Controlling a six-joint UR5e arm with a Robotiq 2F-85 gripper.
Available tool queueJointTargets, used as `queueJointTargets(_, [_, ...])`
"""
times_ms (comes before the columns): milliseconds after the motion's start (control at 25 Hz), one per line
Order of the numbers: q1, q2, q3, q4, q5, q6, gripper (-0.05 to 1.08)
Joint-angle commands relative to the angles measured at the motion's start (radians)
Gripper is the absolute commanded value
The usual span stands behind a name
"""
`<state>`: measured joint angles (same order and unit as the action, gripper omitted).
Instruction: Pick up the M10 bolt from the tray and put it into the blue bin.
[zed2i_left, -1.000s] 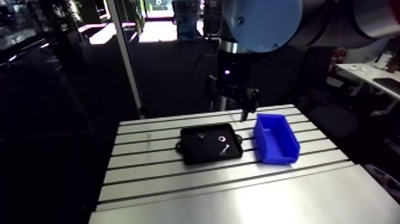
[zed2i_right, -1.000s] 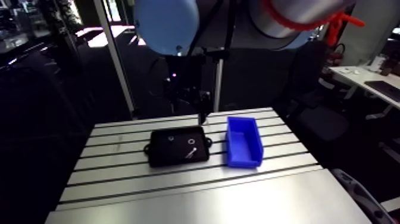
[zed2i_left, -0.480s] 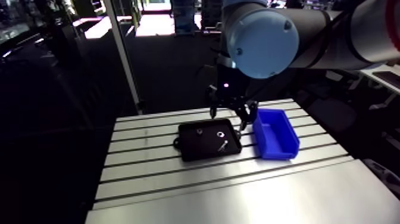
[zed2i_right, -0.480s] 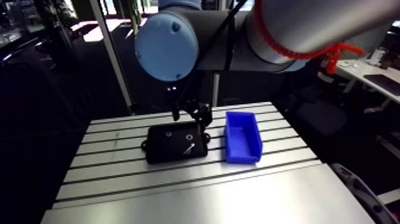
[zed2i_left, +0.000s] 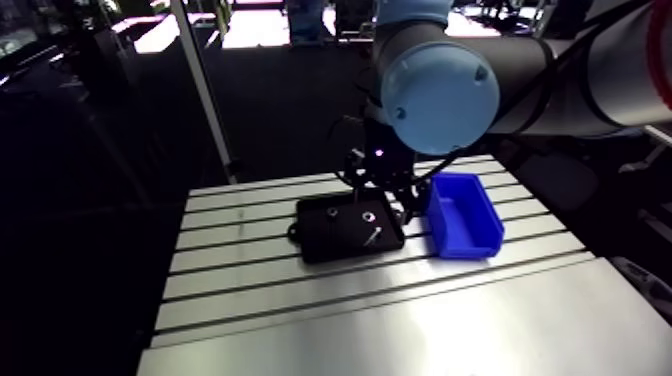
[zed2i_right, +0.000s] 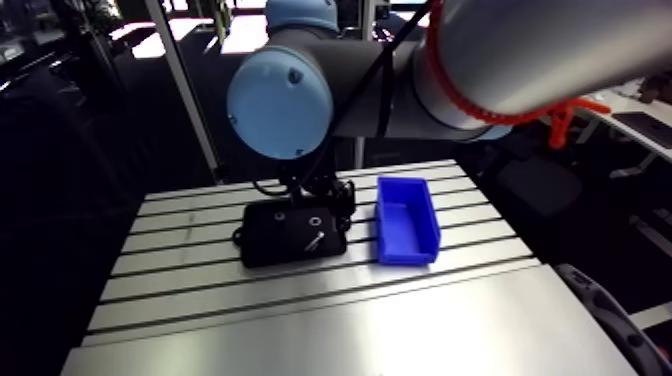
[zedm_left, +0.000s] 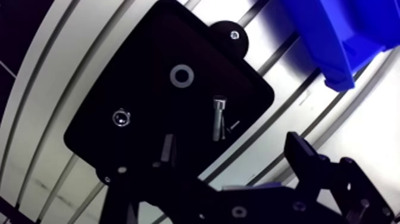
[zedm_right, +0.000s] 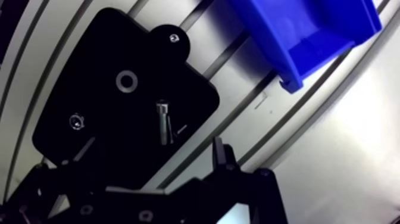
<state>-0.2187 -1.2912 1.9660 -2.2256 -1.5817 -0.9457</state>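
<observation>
The M10 bolt (zedm_left: 218, 118) is lying flat on the floor of the black tray (zedm_left: 149, 59), in its near right part, untouched, and nothing is resting on it. In the wrist view it is sitting just ahead of my gripper (zedm_left: 230, 143), roughly in line with the gap between my fingers (zedm_left: 168, 149), with its socket head turned away from me and its shank pointing back toward me. I am holding those fingers spread wide with nothing between them, and I am hovering above the tray rather than touching it. A thin sliver (zedm_left: 234, 125) that I cannot identify is lying just beside the bolt's shank. A flat washer (zedm_left: 181, 75) is lying apart from the bolt on its far side, and a small round part (zedm_left: 121, 118), perhaps a nut, is sitting well to the left in the same tray. The tray is resting flat on the slotted aluminium table (zedm_left: 369, 131), with a rounded tab (zedm_left: 234, 34) sticking out from its right end. The blue bin (zedm_left: 351, 36) is standing upright on the table just to the right of the tray, close to that tab but apart from it.
</observation>
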Motion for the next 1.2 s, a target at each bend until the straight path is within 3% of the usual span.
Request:
queueJointTargets(40, [-0.001,0.023,0.0,-0.036,0.001,-0.001,0.08])
queueJointTargets(680, [0.001,0.068,-0.005,-0.053,0.004,-0.003,0.31])
queueJointTargets(1200, [0.002,0.094,-0.008,-0.072,0.009,-0.009,0.39])
